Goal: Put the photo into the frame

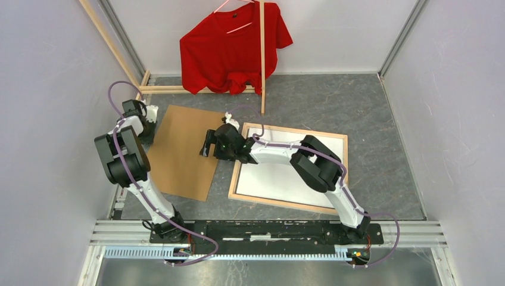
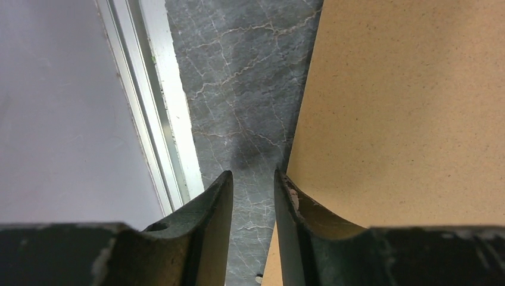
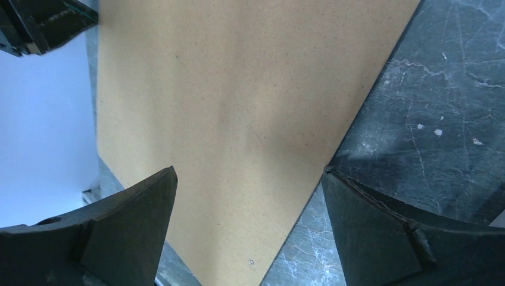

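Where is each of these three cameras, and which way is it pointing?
Top: fixed above and behind, looking down; left arm, right arm, cardboard sheet, frame and red shirt show.
Left wrist: on the left arm, looking down past the left hand at grey tabletop and sheet's edge.
Right wrist: on the right arm, looking past the right hand at the sheet.
Shared: the cardboard sheet.
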`<state>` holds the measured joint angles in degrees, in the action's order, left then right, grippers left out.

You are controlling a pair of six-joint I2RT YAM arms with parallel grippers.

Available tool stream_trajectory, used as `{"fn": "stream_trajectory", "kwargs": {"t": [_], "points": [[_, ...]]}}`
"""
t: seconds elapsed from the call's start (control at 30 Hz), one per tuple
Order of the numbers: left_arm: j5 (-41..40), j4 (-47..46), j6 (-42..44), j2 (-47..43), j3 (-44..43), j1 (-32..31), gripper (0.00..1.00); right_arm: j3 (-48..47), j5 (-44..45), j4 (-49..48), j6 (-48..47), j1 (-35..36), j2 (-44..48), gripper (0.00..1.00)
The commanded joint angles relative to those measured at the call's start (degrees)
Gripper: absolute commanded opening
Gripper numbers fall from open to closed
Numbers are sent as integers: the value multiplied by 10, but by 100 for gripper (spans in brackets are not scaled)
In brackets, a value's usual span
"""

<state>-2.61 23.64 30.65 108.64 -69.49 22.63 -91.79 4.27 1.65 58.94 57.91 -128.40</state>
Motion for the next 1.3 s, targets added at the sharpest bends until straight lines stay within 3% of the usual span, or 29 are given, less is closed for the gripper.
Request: {"fn": "stream_trajectory", "kwargs": {"t": [0.0, 0.5, 0.73, 1.13, 1.27], "points": [[110, 94, 33, 51, 22, -14, 39, 40, -41, -142, 82, -3, 15, 98], [156, 152, 79, 67, 29, -16, 36, 137, -108, -583, 220, -8, 73, 98], [164, 160, 80, 64, 24, -17, 35, 133, -139, -707, 251, -4, 51, 96], [159, 161, 76, 49, 14, -17, 34, 210, -129, -650, 243, -8, 93, 95], [160, 163, 75, 42, 11, -18, 34, 239, -117, -563, 215, -15, 134, 93]]}}
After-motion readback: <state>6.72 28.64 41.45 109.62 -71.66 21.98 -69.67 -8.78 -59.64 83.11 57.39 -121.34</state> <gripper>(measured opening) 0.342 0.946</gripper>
